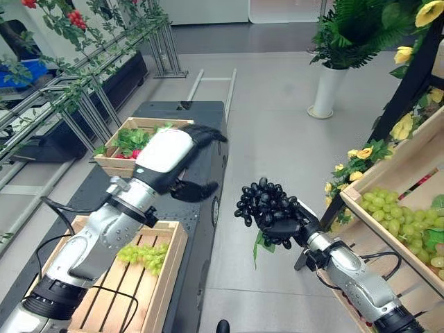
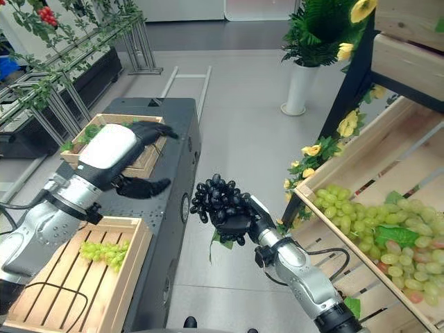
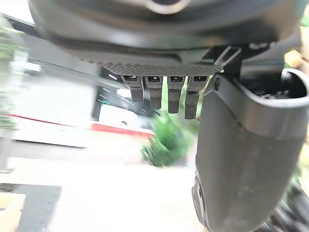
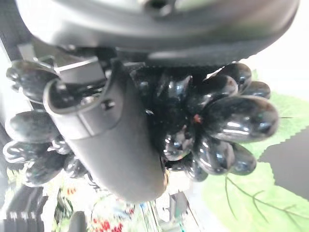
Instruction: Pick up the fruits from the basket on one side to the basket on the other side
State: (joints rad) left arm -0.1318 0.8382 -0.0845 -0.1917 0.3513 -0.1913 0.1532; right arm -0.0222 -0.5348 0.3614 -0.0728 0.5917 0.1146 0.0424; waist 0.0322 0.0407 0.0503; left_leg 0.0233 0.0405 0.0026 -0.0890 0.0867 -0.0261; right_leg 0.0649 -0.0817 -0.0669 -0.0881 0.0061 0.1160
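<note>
The bunch of shiny black grapes [image 1: 265,202] sits in the robot's right hand [image 1: 283,225], up in the air over the grey floor [image 1: 277,132]. The right wrist view shows the dark thumb [image 4: 116,145] and fingers curled tight round the round, smooth grapes, with a green leaf [image 4: 241,193] hanging under them. The bunch is between the two sides. The light wooden slat crate [image 1: 149,295] on the black table [image 1: 201,118] lies to the left of the bunch, a good way off. It already has a small bunch of green grapes [image 1: 142,255] in it. The big wooden crate of green grapes [image 2: 368,229] is on the right. The left hand [image 1: 198,189] hangs over the table near the slat crate, fingers relaxed and holding nothing. The right hand probably has to carry the bunch leftward to that crate.
</note>
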